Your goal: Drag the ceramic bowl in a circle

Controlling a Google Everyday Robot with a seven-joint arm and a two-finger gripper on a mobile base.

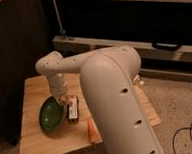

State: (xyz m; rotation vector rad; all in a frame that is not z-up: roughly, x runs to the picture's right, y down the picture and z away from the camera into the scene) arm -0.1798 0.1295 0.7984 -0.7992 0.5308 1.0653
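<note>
Wooden table (pixel 36 131), ceramic bowl (pixel 51 114) at closed gripper (pixel 60 100)

Single view, high up behind the robot's own arm (pixel 117 105), looking down and forward. Arm close to the lens, filling the middle. Hand (pixel 61 98) further out, low over the worktop (pixel 36 131); green bowl (pixel 51 114) just beneath it. Dark shelf (pixel 127 44) beyond the hand, floor (pixel 180 110) to its right.
</note>
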